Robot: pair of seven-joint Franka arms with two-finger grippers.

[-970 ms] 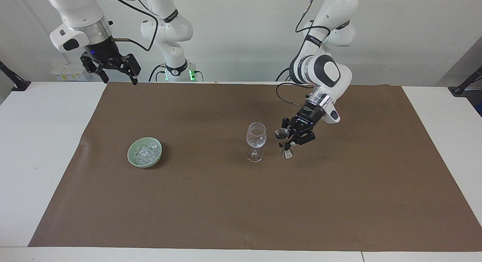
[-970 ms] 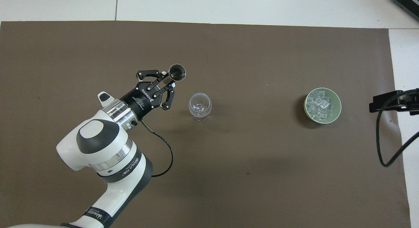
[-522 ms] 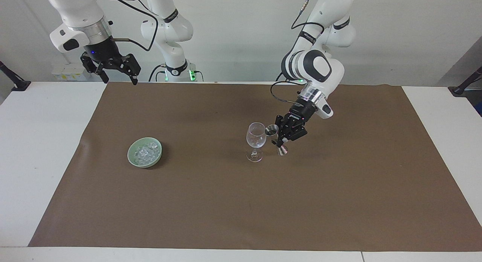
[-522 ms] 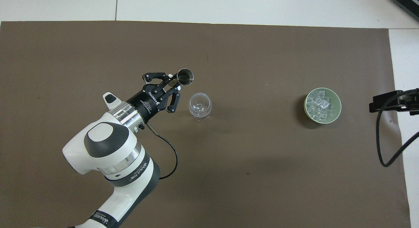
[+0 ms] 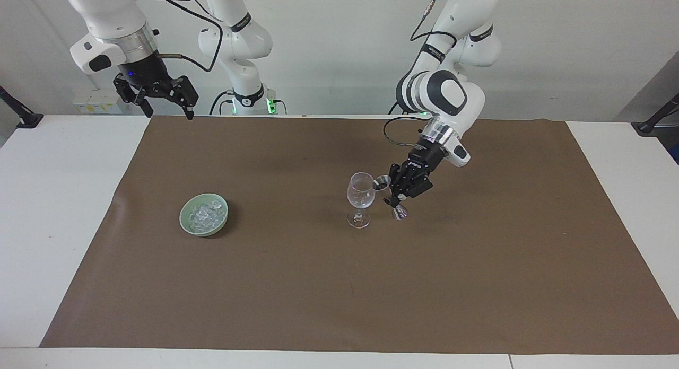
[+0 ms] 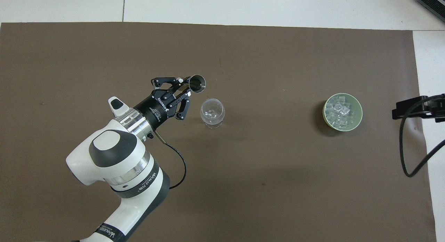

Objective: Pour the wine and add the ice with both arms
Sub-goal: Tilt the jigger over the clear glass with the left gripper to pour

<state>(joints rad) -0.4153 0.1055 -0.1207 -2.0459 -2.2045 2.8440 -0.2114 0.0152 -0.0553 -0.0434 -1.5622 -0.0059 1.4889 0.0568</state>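
Note:
A clear wine glass point(image 5: 360, 191) point(image 6: 212, 111) stands upright near the middle of the brown mat. Beside it, toward the left arm's end, my left gripper point(image 5: 395, 198) point(image 6: 185, 87) is shut on a small metal jigger point(image 5: 381, 184) point(image 6: 197, 83). The jigger leans, its upper cup close to the glass's rim. The ice point(image 5: 204, 215) point(image 6: 339, 111) lies in a pale green bowl point(image 5: 183, 217) point(image 6: 358, 108) toward the right arm's end. My right gripper point(image 5: 170, 112) hangs open and holds nothing, high over the mat's edge at the right arm's end, where that arm waits.
The brown mat point(image 5: 339, 284) point(image 6: 243, 183) covers most of the white table point(image 5: 58, 199). Black clamps point(image 5: 21, 114) stand at the table's corners nearest the robots. A black cable point(image 6: 406, 155) hangs over the mat's edge at the right arm's end.
The left gripper has carried the jigger toward the wine glass and tipped its upper cup toward the rim; over the last half second it barely moved. The right arm stayed put.

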